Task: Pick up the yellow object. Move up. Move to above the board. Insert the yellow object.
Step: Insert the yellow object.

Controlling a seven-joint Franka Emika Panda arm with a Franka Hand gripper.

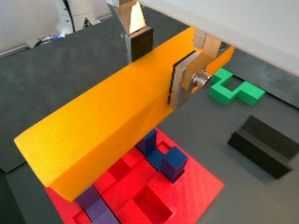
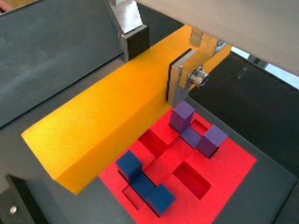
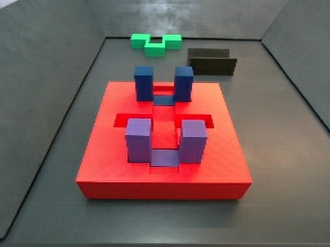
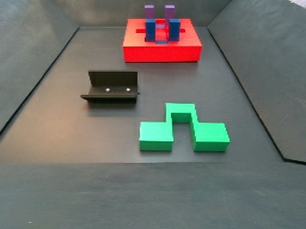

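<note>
Item: my claw (image 1: pixel 162 54), closed on the yellow bar (image 1: pixel 111 118), silver fingers (image 1: pixel 187 77) pressing its long flat faces near the middle. The bar hung in the air above the red board (image 2: pixel 222 157), held lengthwise, probably to line up with a recessed slot between the purple posts (image 2: pixel 198 131) and blue posts (image 2: pixel 138 179). Neither side view showed claw or bar. Green block (image 4: pixel 182 130) and fixture (image 4: pixel 111 88) lay well apart on the floor.

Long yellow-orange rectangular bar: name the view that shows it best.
A wrist view: the long yellow-orange rectangular bar runs unbroken from the gripper over the red board. The wrist views show it alike; neither side view shows it.
</note>
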